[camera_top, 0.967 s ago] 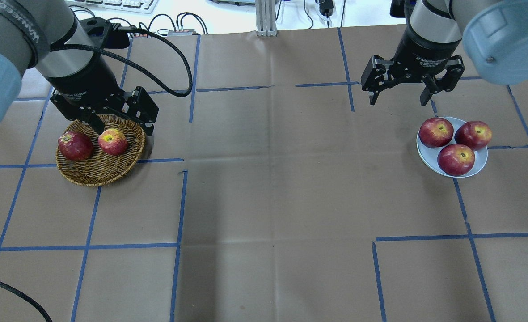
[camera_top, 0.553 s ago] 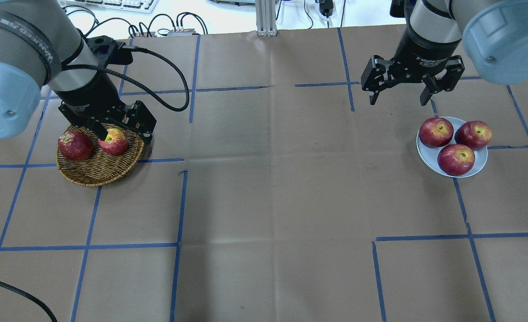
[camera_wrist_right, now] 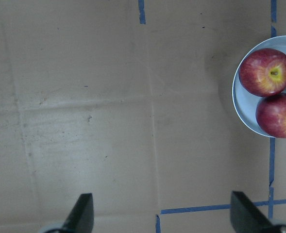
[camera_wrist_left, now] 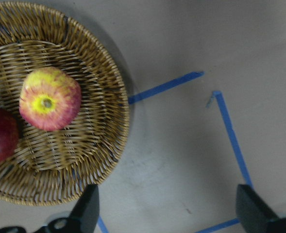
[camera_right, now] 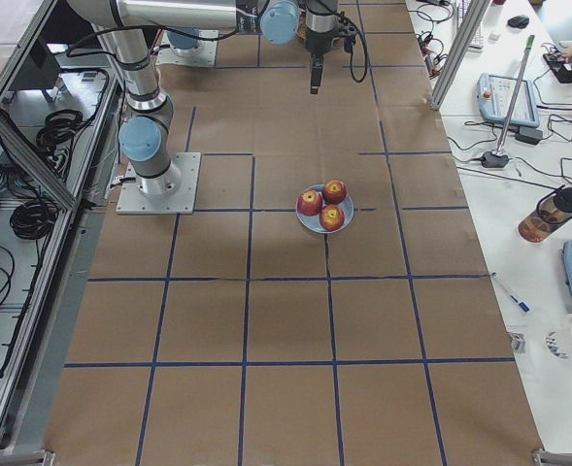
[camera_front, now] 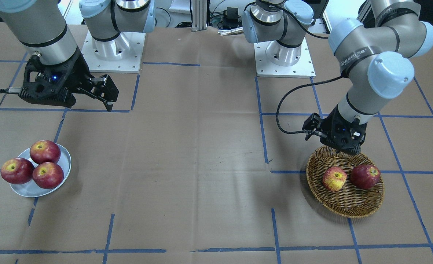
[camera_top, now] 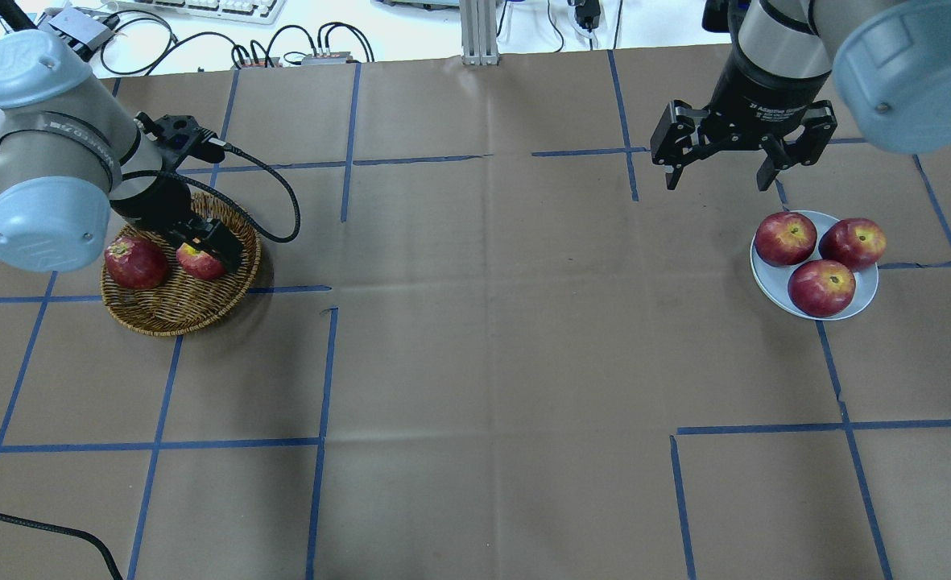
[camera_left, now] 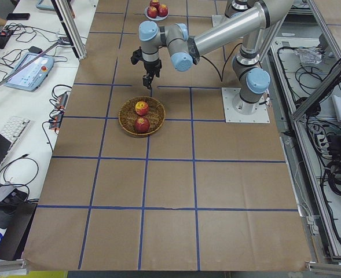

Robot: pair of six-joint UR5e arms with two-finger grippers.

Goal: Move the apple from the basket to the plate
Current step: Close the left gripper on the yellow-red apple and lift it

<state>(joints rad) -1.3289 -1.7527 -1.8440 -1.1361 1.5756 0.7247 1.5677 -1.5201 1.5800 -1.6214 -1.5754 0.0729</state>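
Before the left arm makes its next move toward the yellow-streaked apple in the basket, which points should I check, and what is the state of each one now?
1. Left gripper open: ok, its fingers stand wide apart in the wrist view.
2. Apple between the fingers: not ok, it lies off to one side of the gap.
3. Space to the dark red apple: cannot tell, the two sit very close.
4. Free room on the plate: not ok, three apples nearly fill it.
5. Right gripper away from the plate: ok, open and beside it.

Bright even light, soft shadows (wrist views blurrier)
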